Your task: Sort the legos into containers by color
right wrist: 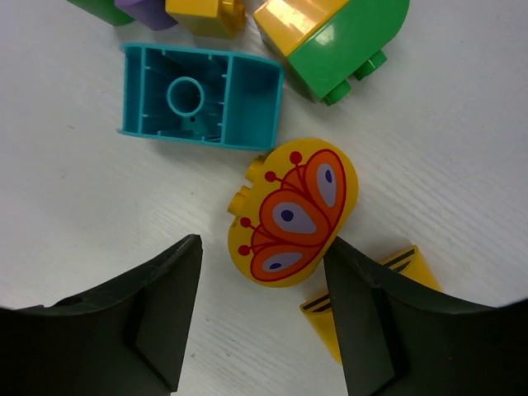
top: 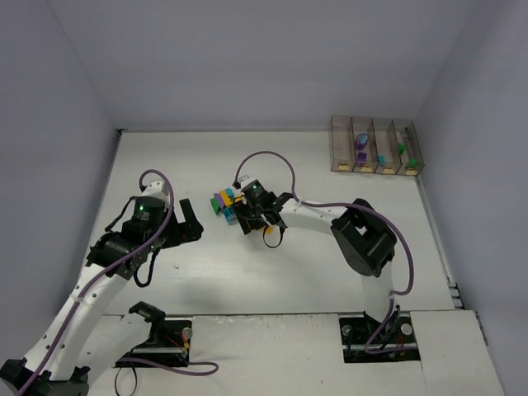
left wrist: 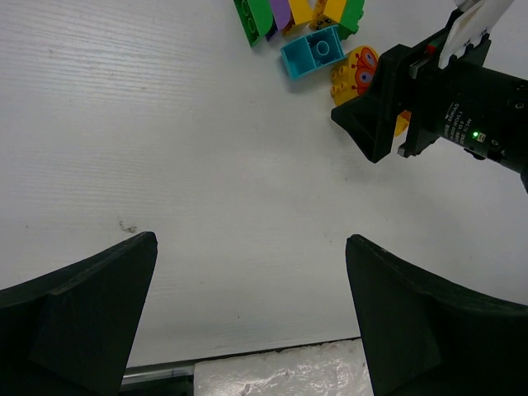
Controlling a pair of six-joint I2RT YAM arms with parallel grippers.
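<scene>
A cluster of legos [top: 224, 203] lies mid-table. In the right wrist view a rounded yellow brick with an orange butterfly print [right wrist: 294, 211] lies just beyond my open right gripper [right wrist: 262, 256], its near end between the fingertips. A teal brick [right wrist: 200, 97] lies on its side behind it, with a yellow-and-green brick [right wrist: 334, 37] at the far right and another yellow piece [right wrist: 396, 285] beside the right finger. My left gripper [left wrist: 247, 247] is open and empty over bare table, short of the cluster [left wrist: 309, 25]. The four containers [top: 376, 145] stand at the far right, holding a few bricks.
The right arm's black wrist [left wrist: 445, 99] shows in the left wrist view at the upper right. White walls close in the table at the back and the sides. Both arm bases sit at the near edge [top: 165, 346].
</scene>
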